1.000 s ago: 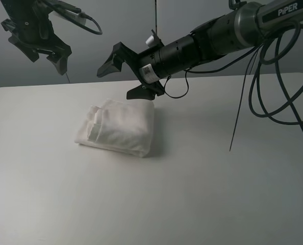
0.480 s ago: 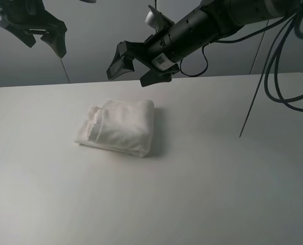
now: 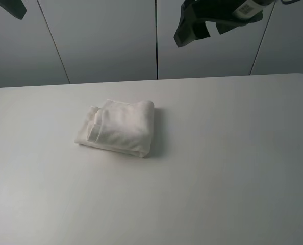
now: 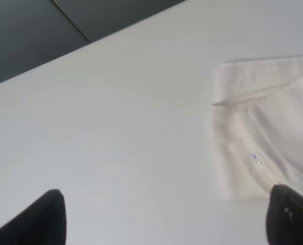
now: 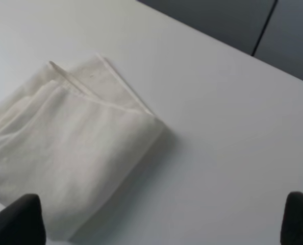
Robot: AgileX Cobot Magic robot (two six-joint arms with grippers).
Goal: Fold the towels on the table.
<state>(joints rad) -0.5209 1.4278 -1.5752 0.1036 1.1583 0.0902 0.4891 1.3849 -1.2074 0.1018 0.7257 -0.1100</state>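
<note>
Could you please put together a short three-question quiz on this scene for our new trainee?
1. True or false: the towel lies spread flat in a single layer on the table.
2. Which best describes the right gripper? A. shut on the towel; B. open, raised above the table; C. pressing on the tabletop.
3. Fill in: the left gripper has its fingers ____ and holds nothing.

Key:
1. False; it is folded into a compact bundle.
2. B.
3. Open.
</note>
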